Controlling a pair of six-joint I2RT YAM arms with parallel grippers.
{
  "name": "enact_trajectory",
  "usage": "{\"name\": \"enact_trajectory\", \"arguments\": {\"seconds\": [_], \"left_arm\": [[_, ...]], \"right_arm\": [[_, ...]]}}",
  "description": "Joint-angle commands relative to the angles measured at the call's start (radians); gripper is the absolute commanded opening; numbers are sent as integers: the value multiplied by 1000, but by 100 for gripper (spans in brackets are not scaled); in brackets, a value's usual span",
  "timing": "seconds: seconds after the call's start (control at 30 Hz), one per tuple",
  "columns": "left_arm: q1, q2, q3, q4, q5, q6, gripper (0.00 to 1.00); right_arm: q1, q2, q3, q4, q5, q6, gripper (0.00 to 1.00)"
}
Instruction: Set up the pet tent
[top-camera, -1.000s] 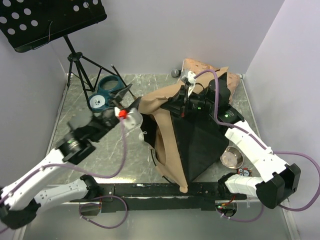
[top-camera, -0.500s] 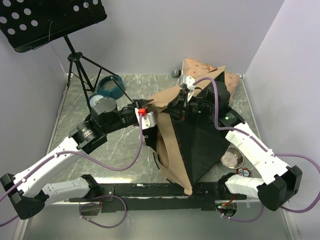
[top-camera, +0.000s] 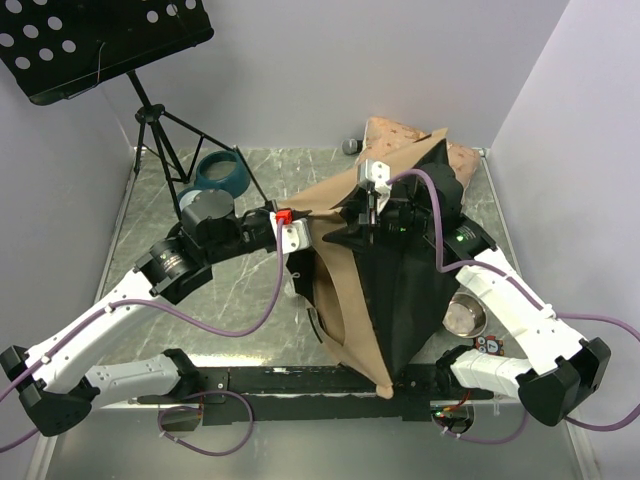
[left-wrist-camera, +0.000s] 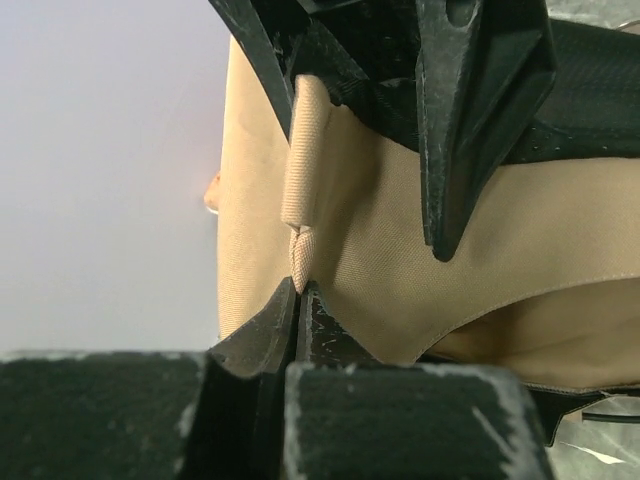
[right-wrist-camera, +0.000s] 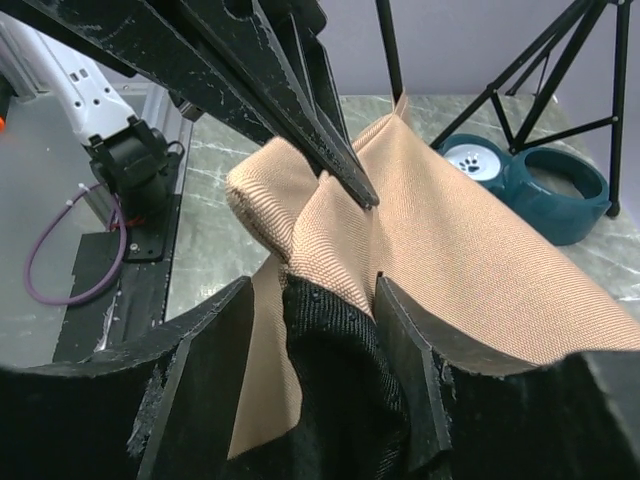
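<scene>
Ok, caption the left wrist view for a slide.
Left gripper jaws pinch a tan webbing loop on the pet tent.

The pet tent (top-camera: 340, 290) is tan with a black base panel (top-camera: 405, 290). The counter (top-camera: 300, 170) is grey with pale wiggly lines. The bowl (top-camera: 222, 172) is teal with a dark paw print (right-wrist-camera: 468, 160) on a white patch.

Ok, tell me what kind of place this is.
Likely a robotics lab cell: plain lavender walls box in a marble-patterned table, with the left arm and right arm bolted at its near edge.
</scene>
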Motion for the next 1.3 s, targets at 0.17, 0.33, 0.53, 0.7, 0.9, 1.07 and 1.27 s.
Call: {"name": "enact_trajectory", "arguments": {"seconds": [0.17,0.33,0.53,0.7,0.9,1.07,1.27], "left_arm": [[3,-5,48,33,12,-31,1],[3,-9,49,26,35,-29,1],[2,-18,48,10,49,-32,1],[7,-14,65,-3,49,-48,1],[17,-11,83,-16,76,-65,1],[19,-9,88,-30,98,-66,1],[19,9,106,-43,93,-80,1]], "right_arm": [[21,-25,54,36,10,0,61],[21,-27,48,87,52,23,74],[19,-77,-4,168,35,-17,72],[24,-84,-18,181,6,-41,67],[47,-71,-20,104,41,-156,62],[51,-62,-26,113,66,-172,54],[51,-57,-15,164,63,-115,16]]}}
